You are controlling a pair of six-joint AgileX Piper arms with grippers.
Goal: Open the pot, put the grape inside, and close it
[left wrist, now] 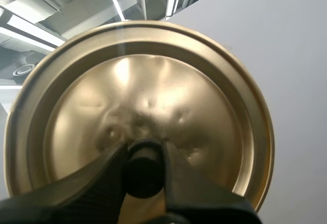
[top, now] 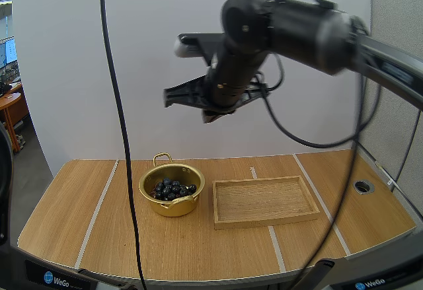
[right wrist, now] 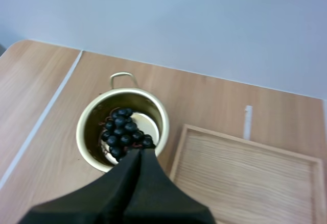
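Left fingers (left wrist: 97, 183) pinch the knob (left wrist: 144, 169) of the lid (left wrist: 138, 91); right fingers (right wrist: 127, 193) pressed together. Grapes (top: 173, 189) are in the pot (top: 175, 208): lower lid level, centred over it.

The right arm (top: 291, 26) is black throughout, built of fat rounded housings with a smooth, faintly glossy skin. Just behind the right jaws it runs into a rounded, cylindrical wrist body (top: 228, 85). The right jaws end in matte black fingers (right wrist: 138, 193) that taper to a blunt tip, with a thin seam between them. The left jaws have black fingers (left wrist: 87, 193) too, finely stippled and slimmer toward the tips. Far behind the jaws, the dark base rail (top: 79, 278) carries a round blue badge (top: 48, 278) and white "WeGo" lettering.
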